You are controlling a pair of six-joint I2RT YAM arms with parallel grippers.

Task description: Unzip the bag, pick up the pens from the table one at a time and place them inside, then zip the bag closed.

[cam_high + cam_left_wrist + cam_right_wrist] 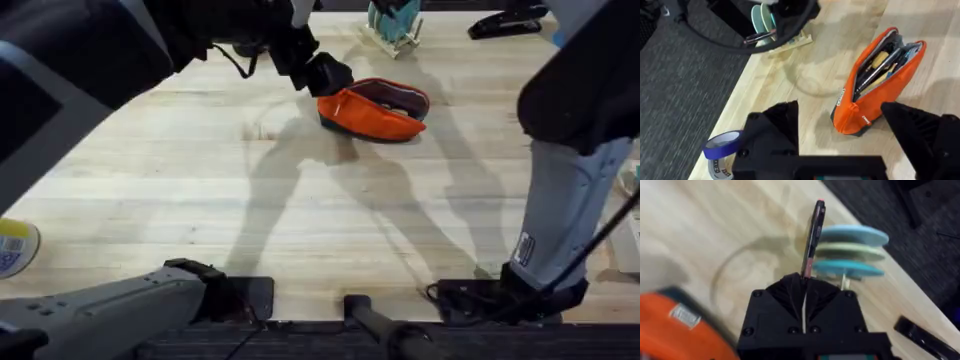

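The orange bag [375,112] lies unzipped at the far middle of the table [300,220]. In the left wrist view the bag [875,85] gapes along its top, and slim dark items [875,70] lie inside. My left gripper [325,75] is open at the bag's left end, and its fingertips [840,107] are high above the table, clear of the bag. My right gripper [805,280] is shut on a slim dark pen [812,235], which sticks out past the fingertips. It hangs above the table, with the bag [675,325] off to one side.
A small rack of teal and green discs [393,22] stands just behind the bag. A black stapler [508,22] lies at the far right. A blue tape roll [722,145] sits by the table's far edge, and another roll [15,248] at the left edge.
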